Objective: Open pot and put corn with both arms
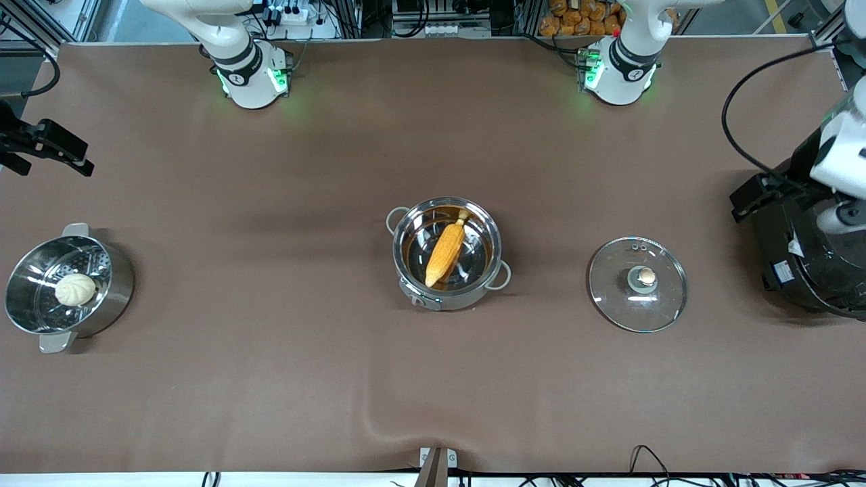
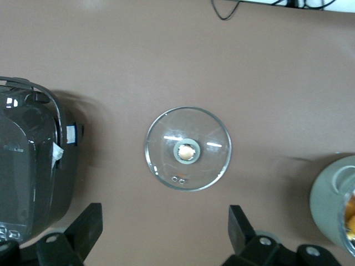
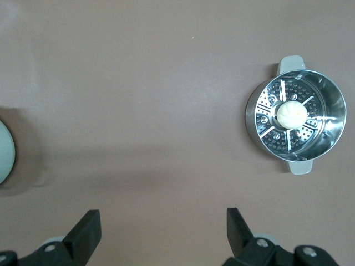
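The pot point(image 1: 446, 251) sits at the centre of the front view, uncovered, with the corn point(image 1: 446, 253) lying slantwise inside it, pointed end toward the camera and pale stub toward the robots' bases. Its glass lid point(image 1: 637, 283) lies flat on the table, knob up, at centre-right of the frame, well apart from the pot toward the left arm's end. Judging by this, both steps look done: the pot is open and the corn is in. What remains, if anything, seems to be parking the arms; nothing on the table appears to need another grasp.

The left gripper point(image 2: 166, 235) hangs high over the lid, fingers spread wide and empty; the black rice cooker point(image 1: 808, 250) sits at the frame's right edge beside it. The right gripper point(image 3: 163, 235) hovers with fingers spread and empty over bare table near the steamer pot point(image 1: 67, 287), lower left, which holds a pale bun point(image 1: 75, 289). At the front view's left edge a dark shape is probably that gripper, though it is cut off.
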Action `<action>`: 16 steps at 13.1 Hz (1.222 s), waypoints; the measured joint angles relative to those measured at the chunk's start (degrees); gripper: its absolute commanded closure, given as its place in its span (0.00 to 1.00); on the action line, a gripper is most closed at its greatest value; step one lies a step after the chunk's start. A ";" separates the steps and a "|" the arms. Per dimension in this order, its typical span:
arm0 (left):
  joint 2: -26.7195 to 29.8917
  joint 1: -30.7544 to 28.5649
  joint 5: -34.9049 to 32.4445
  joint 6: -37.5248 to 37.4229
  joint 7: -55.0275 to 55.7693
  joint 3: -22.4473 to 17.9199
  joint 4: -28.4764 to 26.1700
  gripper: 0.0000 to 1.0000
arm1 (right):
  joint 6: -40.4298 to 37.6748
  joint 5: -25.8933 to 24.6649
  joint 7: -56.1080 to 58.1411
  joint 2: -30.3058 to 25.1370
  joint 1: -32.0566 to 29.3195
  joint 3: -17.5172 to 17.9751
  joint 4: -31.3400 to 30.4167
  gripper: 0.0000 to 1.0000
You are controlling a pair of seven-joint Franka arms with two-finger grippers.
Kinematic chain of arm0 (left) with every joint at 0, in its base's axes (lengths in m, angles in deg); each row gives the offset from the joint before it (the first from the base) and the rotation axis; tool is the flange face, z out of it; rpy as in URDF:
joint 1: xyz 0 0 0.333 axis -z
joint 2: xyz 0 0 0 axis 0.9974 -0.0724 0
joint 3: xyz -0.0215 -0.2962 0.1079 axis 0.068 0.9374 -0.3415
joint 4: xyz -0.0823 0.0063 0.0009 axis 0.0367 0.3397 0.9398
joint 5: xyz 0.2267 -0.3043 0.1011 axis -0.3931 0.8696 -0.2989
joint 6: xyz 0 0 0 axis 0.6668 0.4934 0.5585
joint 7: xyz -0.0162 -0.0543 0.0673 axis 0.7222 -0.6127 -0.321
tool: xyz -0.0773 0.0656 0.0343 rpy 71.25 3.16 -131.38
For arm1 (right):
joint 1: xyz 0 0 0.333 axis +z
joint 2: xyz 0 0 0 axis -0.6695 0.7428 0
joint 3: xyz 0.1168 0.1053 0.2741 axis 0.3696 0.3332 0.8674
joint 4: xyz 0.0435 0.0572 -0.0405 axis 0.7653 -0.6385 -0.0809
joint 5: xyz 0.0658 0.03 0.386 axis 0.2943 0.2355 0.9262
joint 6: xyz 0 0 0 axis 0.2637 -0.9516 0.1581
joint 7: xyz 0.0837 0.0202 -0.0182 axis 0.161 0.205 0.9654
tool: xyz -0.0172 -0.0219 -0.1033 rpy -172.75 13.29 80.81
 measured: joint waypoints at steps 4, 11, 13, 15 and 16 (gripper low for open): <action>0.72 -2.14 3.56 -3.08 -5.15 1.00 -0.09 0.00 | -0.68 0.00 -0.03 0.45 0.00 0.02 0.16 0.00; 7.79 -1.04 3.69 0.08 -6.19 1.51 -8.67 0.00 | -3.59 0.00 -0.05 0.72 -0.05 0.02 1.36 0.00; 8.51 0.67 3.69 0.13 -7.22 0.35 -9.01 0.00 | -4.18 0.00 -0.05 0.80 -0.05 0.04 1.38 0.00; 8.55 1.95 3.68 0.13 -7.51 -1.35 -8.94 0.00 | -5.07 0.00 -0.05 0.80 -0.05 0.09 1.68 0.00; 8.55 1.99 3.68 0.13 -7.56 -1.64 -8.85 0.00 | -5.32 0.00 -0.05 0.80 -0.05 0.13 1.85 0.00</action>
